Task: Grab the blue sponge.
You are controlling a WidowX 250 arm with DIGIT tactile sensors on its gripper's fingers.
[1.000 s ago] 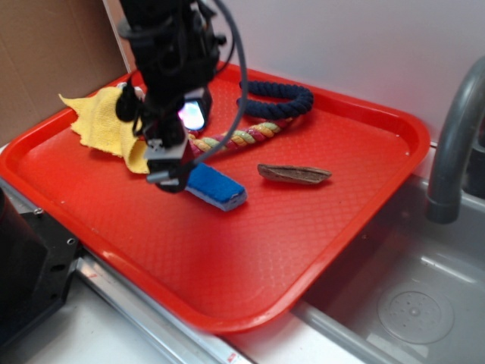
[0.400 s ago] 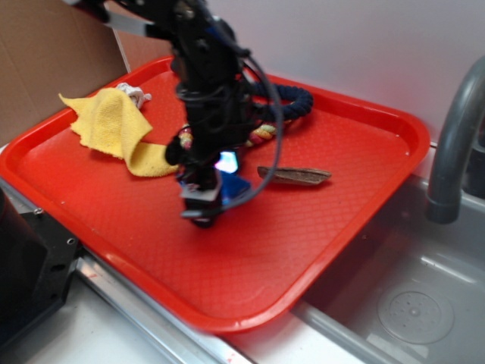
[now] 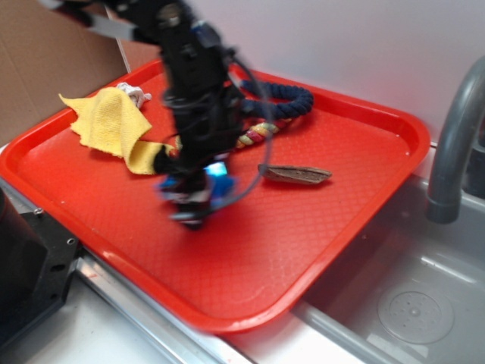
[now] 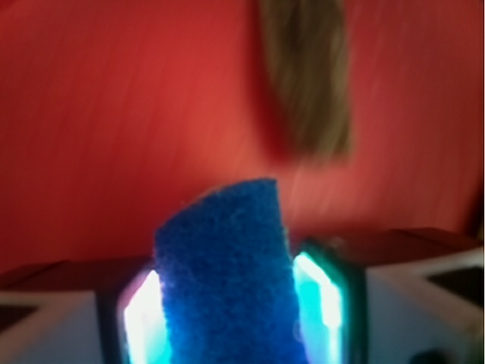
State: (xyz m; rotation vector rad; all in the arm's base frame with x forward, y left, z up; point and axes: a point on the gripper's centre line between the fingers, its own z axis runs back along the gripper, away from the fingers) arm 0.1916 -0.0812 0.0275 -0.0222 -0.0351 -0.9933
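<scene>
1. Gripper (image 3: 198, 199) low over the red tray (image 3: 318, 227), near its middle; exterior view motion-blurred.
2. Blue sponge (image 4: 226, 277) sits between the jaws in the wrist view, lit pads (image 4: 140, 315) right against both long sides. Jaws look clamped on it; blue visible on both sides of the fingertips in the exterior view (image 3: 220, 186).
3. Can't tell from the blur whether the sponge is off the tray surface.
4. Grab looks essentially made. To finish clean: hold squeeze steady, no re-opening, lift straight up.
5. Sponge is soft and sticks out forward past the pads, so possible sag or pivot; slow rise, no sideways swing.
6. Neighbours: brown flat piece (image 3: 294, 174) just ahead of the gripper, yellow cloth (image 3: 114, 125) on the other side, multicolour rope (image 3: 256, 135) and navy rope (image 3: 284, 98) behind the arm. Vertical path avoids all four.
</scene>
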